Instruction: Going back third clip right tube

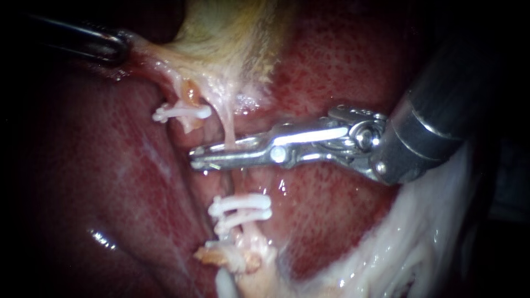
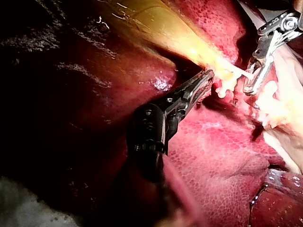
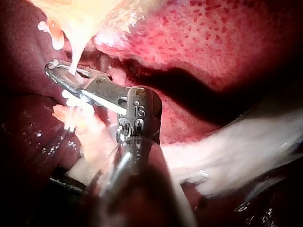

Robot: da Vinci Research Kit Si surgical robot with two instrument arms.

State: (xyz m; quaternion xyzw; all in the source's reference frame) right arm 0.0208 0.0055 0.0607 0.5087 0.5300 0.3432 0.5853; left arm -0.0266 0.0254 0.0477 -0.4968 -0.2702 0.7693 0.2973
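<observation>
In the endoscope view, locate the left instrument (image 1: 122,47) at upper left, jaws closed on the edge of the gallbladder (image 1: 232,33), with the liver (image 1: 342,72) behind and to either side. Trace the right tube (image 1: 227,129) down from the gallbladder, between the parted jaws of the right instrument (image 1: 193,157) entering from the right, to the paired clips (image 1: 241,209) just below those jaws. Find a single clip (image 1: 182,112) left of the right tube, above the jaws and apart from the pair, and a sheet of tissue (image 1: 419,232) at lower right under the right instrument's shaft.
</observation>
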